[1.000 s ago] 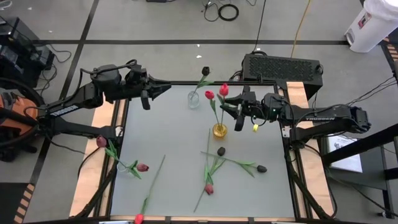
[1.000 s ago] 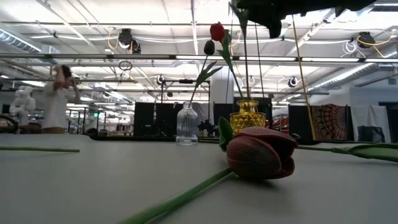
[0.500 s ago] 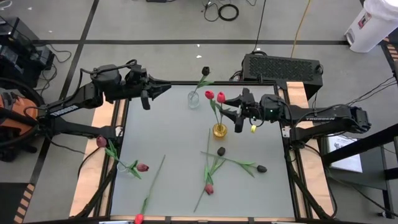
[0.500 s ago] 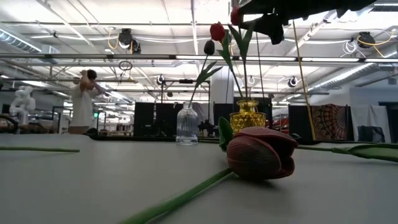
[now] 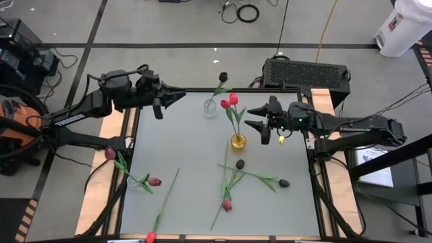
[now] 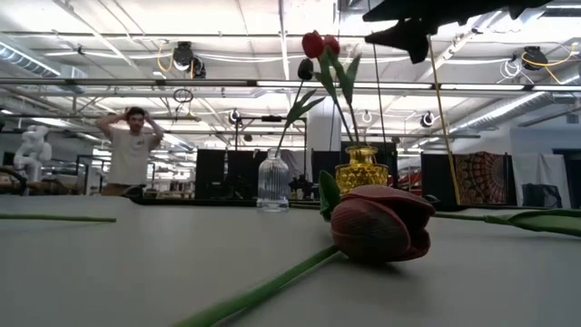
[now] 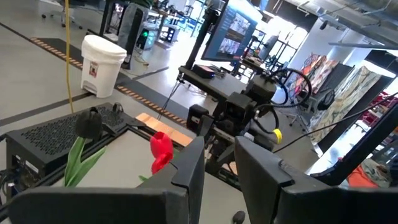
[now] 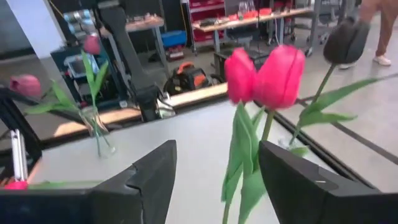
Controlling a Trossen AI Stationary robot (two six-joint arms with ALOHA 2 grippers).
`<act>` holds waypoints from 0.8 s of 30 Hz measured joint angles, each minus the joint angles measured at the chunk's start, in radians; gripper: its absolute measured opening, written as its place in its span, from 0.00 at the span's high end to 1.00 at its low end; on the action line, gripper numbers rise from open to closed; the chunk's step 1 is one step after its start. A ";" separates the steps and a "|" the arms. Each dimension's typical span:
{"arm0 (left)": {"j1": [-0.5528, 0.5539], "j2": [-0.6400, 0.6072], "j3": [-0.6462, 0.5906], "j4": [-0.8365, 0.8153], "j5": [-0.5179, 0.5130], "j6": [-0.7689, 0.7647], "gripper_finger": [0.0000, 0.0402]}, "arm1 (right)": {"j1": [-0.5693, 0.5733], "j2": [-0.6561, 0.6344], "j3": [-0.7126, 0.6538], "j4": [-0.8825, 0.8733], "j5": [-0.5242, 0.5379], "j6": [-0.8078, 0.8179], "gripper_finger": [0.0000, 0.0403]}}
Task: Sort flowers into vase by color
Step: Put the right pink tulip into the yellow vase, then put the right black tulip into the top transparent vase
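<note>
The right gripper has let go — its jaws now stand wide apart and empty, where a second ago they were narrower around a red tulip's stem. That tulip now stands in the yellow vase beside the other red one, the two red tulips with heads together, so a second red flower looks sorted.

In the high view the pair of heads sits at about ten o'clock from the open jaws, just beyond the fingertips and clear of them; the right wrist view shows the blooms ahead between the two fingers, untouched.

The clear vase, at eleven o'clock from the yellow one, holds one dark tulip.

The left gripper waits over the table's far-left corner, jaws partly apart, holding nothing.
</note>
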 joint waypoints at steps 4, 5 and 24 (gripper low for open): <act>0.000 0.000 0.000 0.000 0.000 0.000 0.76 | 0.000 -0.051 0.000 -0.041 0.000 0.000 0.46; 0.000 0.000 0.000 0.000 0.000 0.000 0.76 | 0.000 -0.064 0.000 -0.060 0.000 0.001 0.46; 0.000 0.000 0.001 0.000 -0.001 0.006 0.76 | 0.000 -0.275 0.000 -0.339 -0.079 0.211 0.46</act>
